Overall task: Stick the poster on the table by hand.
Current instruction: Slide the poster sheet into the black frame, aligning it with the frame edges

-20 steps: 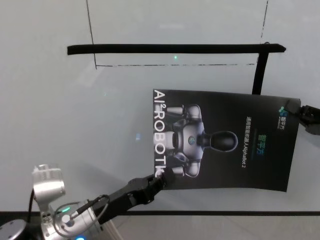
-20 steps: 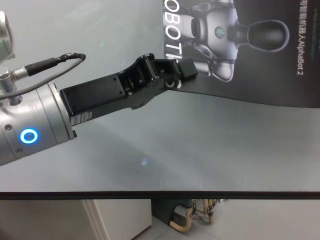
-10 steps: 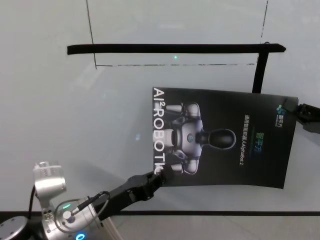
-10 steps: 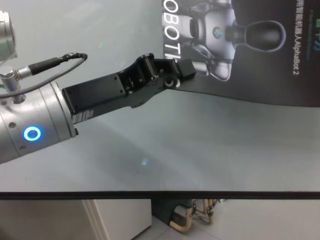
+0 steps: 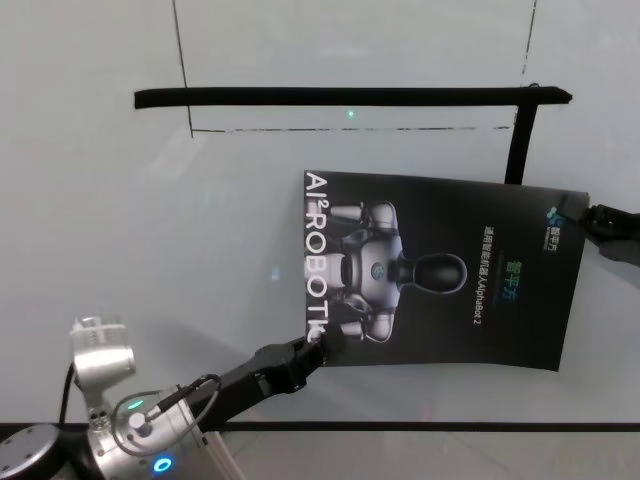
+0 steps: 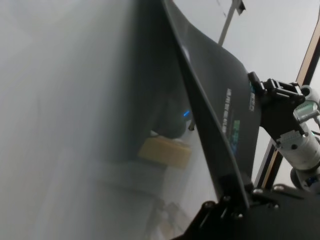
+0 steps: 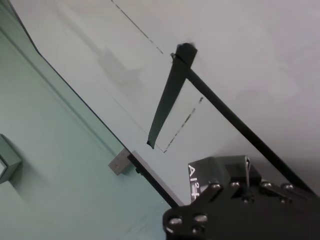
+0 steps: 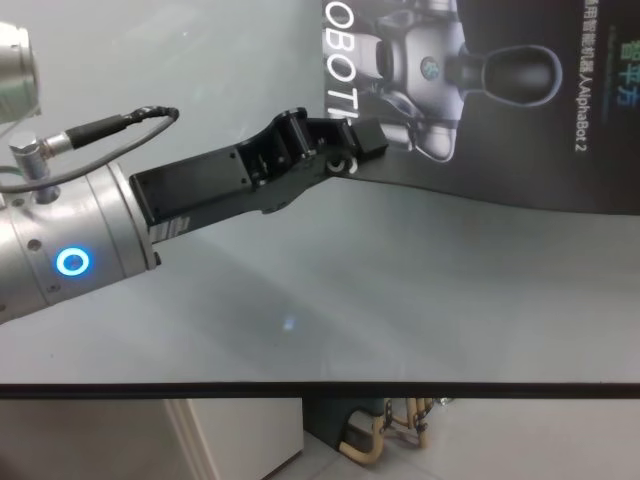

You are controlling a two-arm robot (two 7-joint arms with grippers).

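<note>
Two grippers hold the poster (image 5: 440,272) above the table (image 5: 150,240); nothing is stuck yet.
Left gripper (image 5: 322,347) pinches its near corner, right gripper (image 5: 592,218) its far corner; the black tape frame (image 5: 350,98) beyond likely marks the target.

The right pincer (image 7: 239,172) clamps the poster (image 7: 202,179) corner above the pale surface (image 7: 250,55), where black tape strips (image 7: 167,97) meet further off.
</note>
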